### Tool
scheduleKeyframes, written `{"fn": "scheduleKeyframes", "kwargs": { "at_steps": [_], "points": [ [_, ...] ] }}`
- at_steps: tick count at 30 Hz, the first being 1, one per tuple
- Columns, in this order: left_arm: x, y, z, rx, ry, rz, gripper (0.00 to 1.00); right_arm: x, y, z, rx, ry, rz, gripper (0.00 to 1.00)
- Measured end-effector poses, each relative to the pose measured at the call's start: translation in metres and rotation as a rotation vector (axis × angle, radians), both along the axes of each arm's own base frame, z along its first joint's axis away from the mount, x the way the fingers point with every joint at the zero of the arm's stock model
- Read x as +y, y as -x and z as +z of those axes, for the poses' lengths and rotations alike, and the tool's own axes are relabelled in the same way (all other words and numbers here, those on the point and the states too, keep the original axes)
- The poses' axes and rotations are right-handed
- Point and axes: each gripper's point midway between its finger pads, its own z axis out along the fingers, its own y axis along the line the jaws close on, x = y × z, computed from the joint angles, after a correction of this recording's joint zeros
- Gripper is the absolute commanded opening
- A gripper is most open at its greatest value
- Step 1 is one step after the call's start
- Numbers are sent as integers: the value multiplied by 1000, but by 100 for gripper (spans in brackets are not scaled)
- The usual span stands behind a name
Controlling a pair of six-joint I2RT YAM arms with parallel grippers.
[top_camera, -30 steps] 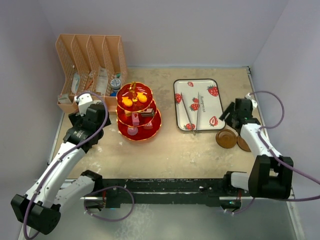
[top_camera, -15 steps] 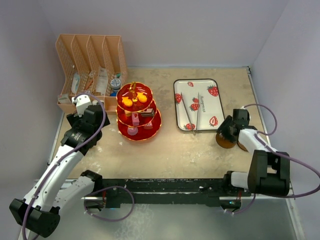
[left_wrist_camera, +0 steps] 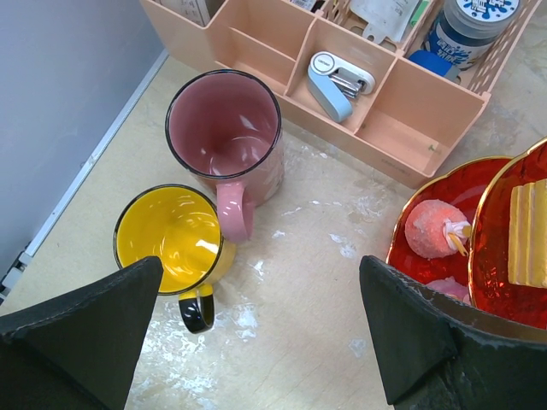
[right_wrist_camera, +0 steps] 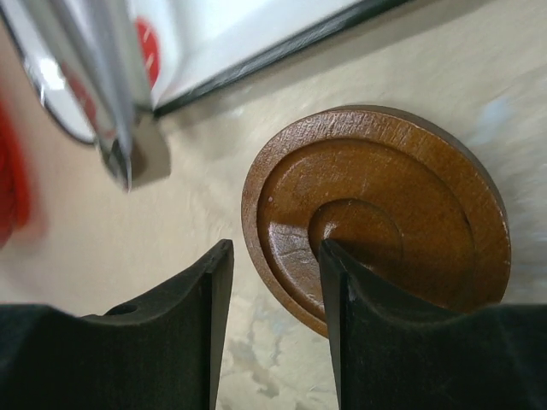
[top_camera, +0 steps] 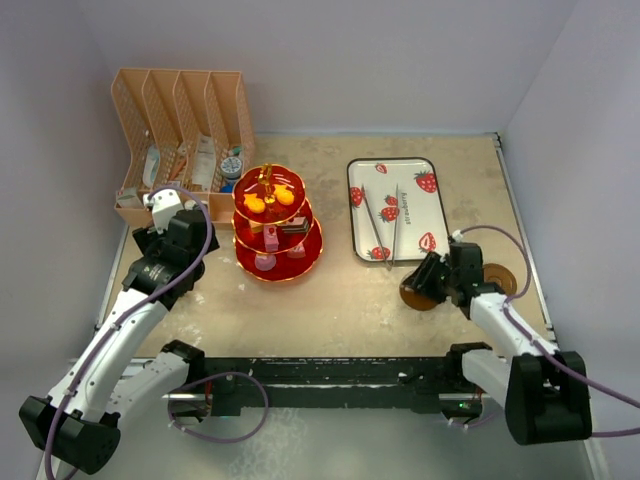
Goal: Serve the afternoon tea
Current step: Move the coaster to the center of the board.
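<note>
only the left wrist view shows pink mug point(left_wrist_camera: 226, 137) beside yellow mug point(left_wrist_camera: 171, 237)

Top camera overlooks the whole table point(top_camera: 340, 300); close wrist cameras share its stand point(top_camera: 247, 262) and coaster point(top_camera: 412, 297).

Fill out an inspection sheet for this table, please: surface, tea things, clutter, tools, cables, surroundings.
Surface: beige table, whitish smudges.
Job's things: three-tier stand carrying toy cakes; pink mug and yellow mug upright, empty, near the organiser.
Clutter: strawberry tray holding tongs; peach organiser; wooden coaster at the right tool; second coaster further right.
Grippers: left tool open above the mugs; right tool has its jaws astride the wooden coaster's rim, grip unclear.
Cables: purple cables looping along each arm.
Surroundings: plain pale walls; nothing else seen.
</note>
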Motion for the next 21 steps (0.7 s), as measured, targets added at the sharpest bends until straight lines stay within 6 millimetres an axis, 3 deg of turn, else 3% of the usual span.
{"fn": "scheduleKeyframes", "kwargs": {
  "at_steps": [4, 12, 17, 21],
  "points": [
    [1, 0, 0, 0, -2, 3, 95, 38, 25, -1, -20, -73, 116, 48],
    [2, 1, 0, 3, -7, 9, 95, 88, 63, 0, -28, -183, 281, 46],
    [3, 1, 0, 3, -10, 12, 95, 132, 91, -2, 12, -223, 445, 47],
    [4, 2, 0, 2, -13, 18, 95, 177, 107, 1, 29, -201, 575, 48]
  ]
}}
